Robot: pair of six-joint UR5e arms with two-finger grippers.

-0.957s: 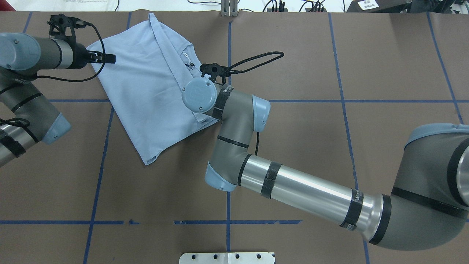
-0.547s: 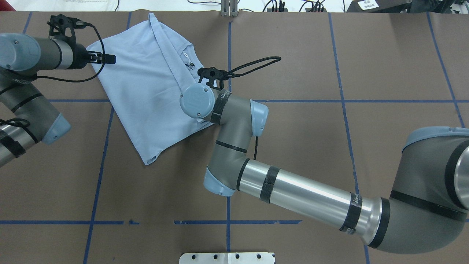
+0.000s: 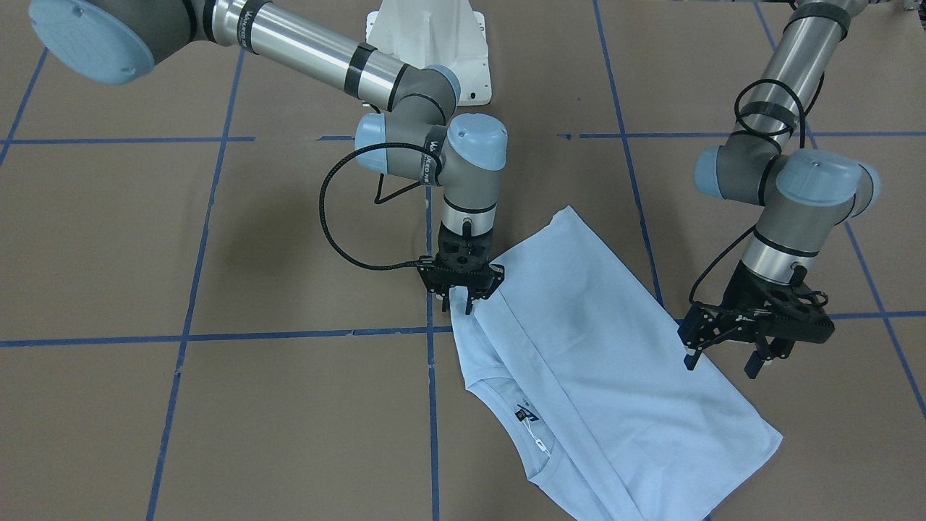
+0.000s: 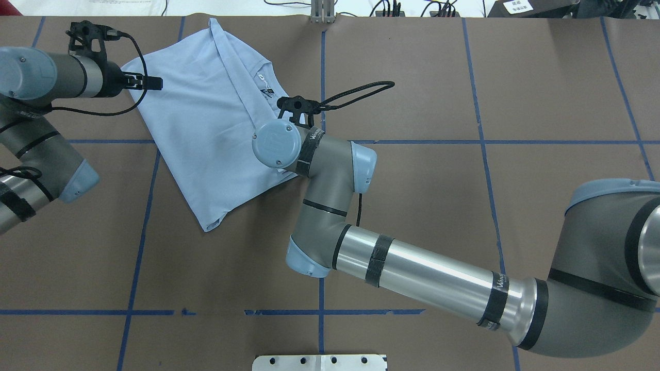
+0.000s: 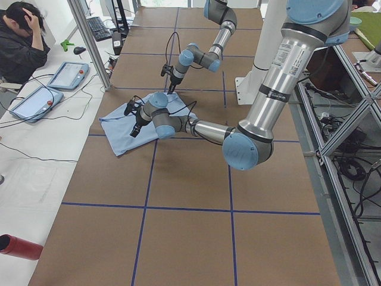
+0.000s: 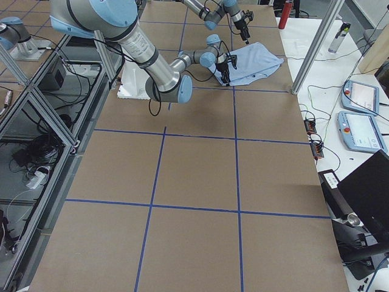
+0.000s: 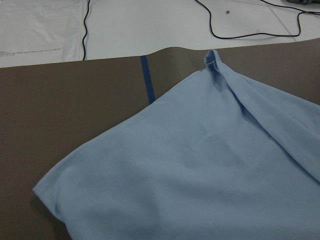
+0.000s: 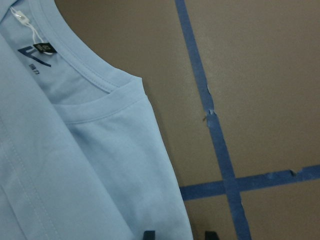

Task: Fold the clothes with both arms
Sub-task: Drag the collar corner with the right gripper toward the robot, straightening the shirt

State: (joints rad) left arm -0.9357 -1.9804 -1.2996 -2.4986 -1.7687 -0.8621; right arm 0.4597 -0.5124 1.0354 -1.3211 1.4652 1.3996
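Note:
The clothes are one light blue T-shirt [image 4: 206, 118], folded lengthwise and lying flat at the table's far left, with its dark neck label [image 8: 42, 50] showing inside the collar. My right gripper [image 3: 461, 305] points straight down at the shirt's edge near the shoulder. In the right wrist view the right gripper [image 8: 180, 234] is open, and the shirt's edge runs between its two tips. My left gripper [image 3: 722, 364] hovers open over the shirt's opposite long edge [image 3: 694, 376]. The left wrist view shows cloth [image 7: 200, 175] and table but no fingers.
Blue tape lines [image 4: 322, 206] cross the brown table. The white pedestal base [image 3: 427, 43] stands behind the right arm. Cables [image 7: 240, 32] lie on the white bench past the table's far edge. A person [image 5: 21, 42] sits there by two tablets [image 5: 36, 101].
My right wrist has shifted slightly left and settled over the shirt's edge. The left arm and the shirt have not moved.

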